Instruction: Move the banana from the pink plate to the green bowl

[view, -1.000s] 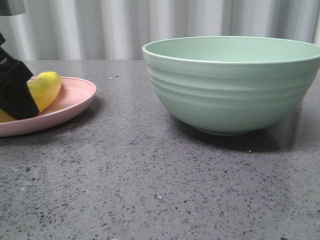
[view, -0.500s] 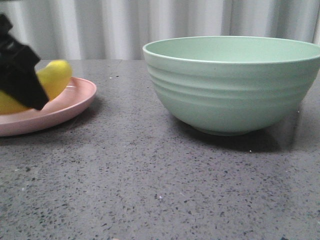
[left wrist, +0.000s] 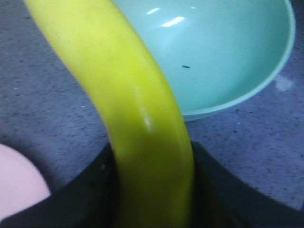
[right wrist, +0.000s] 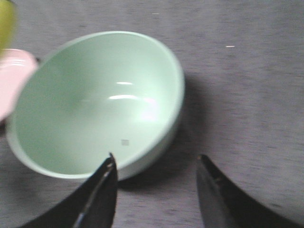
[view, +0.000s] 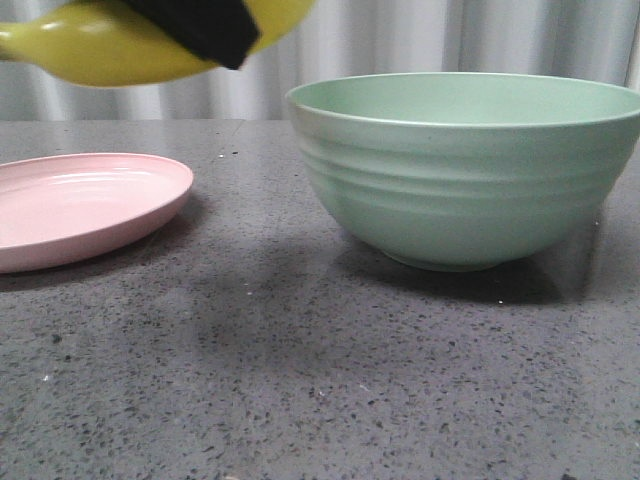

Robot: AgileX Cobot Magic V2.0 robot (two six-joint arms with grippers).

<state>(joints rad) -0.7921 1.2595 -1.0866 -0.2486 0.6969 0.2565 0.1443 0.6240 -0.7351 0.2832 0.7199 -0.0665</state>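
My left gripper (view: 200,25) is shut on the yellow banana (view: 100,45) and holds it high in the air at the top left of the front view, between the pink plate (view: 80,205) and the green bowl (view: 470,165). In the left wrist view the banana (left wrist: 128,95) runs up between my black fingers (left wrist: 90,190), with the bowl (left wrist: 218,57) beyond it. The pink plate lies bare on the left. The bowl holds nothing. My right gripper (right wrist: 154,164) is open and empty above the table beside the bowl (right wrist: 95,104).
The grey speckled tabletop (view: 300,380) stretches in front of the plate and bowl. A pale pleated curtain (view: 420,40) hangs behind the table. An edge of the pink plate shows in the left wrist view (left wrist: 19,185) and the right wrist view (right wrist: 14,80).
My left gripper has lifted the banana off the pink plate, up and to the right toward the bowl. The plate is now bare.
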